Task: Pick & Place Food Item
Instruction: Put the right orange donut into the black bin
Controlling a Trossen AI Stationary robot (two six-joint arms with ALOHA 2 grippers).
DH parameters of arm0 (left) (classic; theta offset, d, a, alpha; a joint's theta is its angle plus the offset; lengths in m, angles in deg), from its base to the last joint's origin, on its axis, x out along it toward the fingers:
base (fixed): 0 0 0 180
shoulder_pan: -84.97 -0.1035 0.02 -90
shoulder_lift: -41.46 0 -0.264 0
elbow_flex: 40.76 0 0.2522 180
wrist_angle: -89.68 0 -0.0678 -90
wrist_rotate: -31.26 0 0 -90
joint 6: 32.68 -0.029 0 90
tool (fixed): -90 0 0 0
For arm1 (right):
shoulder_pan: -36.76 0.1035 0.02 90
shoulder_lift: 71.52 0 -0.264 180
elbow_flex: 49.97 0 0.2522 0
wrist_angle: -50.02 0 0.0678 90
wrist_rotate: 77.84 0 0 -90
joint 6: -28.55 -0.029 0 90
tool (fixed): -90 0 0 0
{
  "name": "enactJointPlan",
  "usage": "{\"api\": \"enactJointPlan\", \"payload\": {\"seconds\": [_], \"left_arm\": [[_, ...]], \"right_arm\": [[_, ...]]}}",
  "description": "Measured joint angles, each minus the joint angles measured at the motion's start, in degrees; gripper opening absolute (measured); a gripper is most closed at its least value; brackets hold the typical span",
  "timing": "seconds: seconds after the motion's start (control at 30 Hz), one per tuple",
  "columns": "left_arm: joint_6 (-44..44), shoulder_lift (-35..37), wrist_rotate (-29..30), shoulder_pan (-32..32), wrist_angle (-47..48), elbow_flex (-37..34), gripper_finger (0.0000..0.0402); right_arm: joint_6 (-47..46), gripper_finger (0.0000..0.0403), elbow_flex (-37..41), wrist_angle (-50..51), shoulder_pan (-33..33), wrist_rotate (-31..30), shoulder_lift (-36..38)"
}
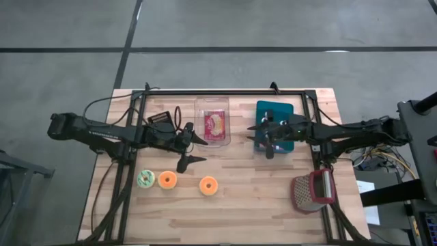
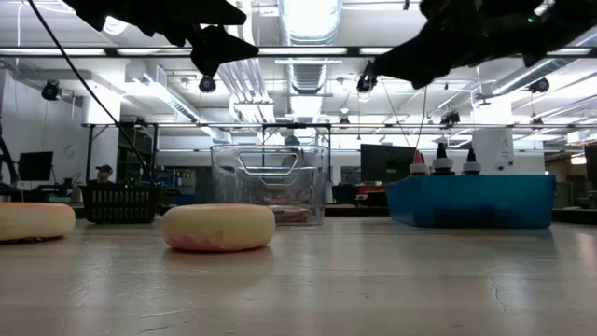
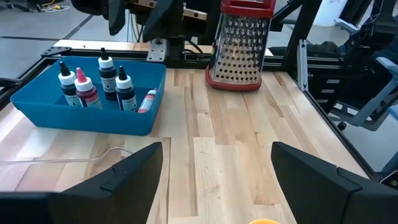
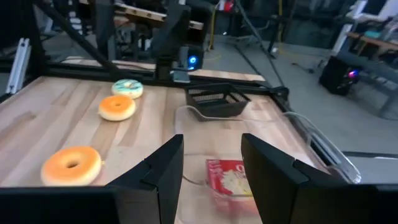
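High view counts three donuts near my tabletop's front edge: two orange, one green-frosted. Both my grippers, left and right, hover spread wide and empty. Only my left wrist view shows four bottles in the blue bin.

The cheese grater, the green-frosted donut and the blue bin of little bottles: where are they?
cheese grater [image 3: 239,50]: left wrist view, perforated face.
green-frosted donut [image 1: 145,179]: high view, icing ring.
blue bin [image 3: 93,118]: left wrist view, near wall.
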Motion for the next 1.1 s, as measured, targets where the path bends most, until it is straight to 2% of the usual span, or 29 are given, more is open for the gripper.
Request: {"api": "enactJointPlan", "payload": {"seconds": [0.2, 0.5, 1.1], "left_arm": [[0.0, 0.0, 0.0, 0.0, 0.0, 0.0, 0.0304], [0.0, 0.0, 0.0, 0.0, 0.0, 0.0, 0.0304], [0.0, 0.0, 0.2, 0.0, 0.0, 0.0, 0.0304]], "right_arm": [[-1.7, 0.0155, 6.5, -7.6, -0.2, -1.5, 2.8], [-2.8, 0.0155, 12.0, -9.0, -0.2, -2.2, 2.8], [-1.2, 0.0155, 10.2, -10.0, -0.2, -3.0, 3.1]]}}
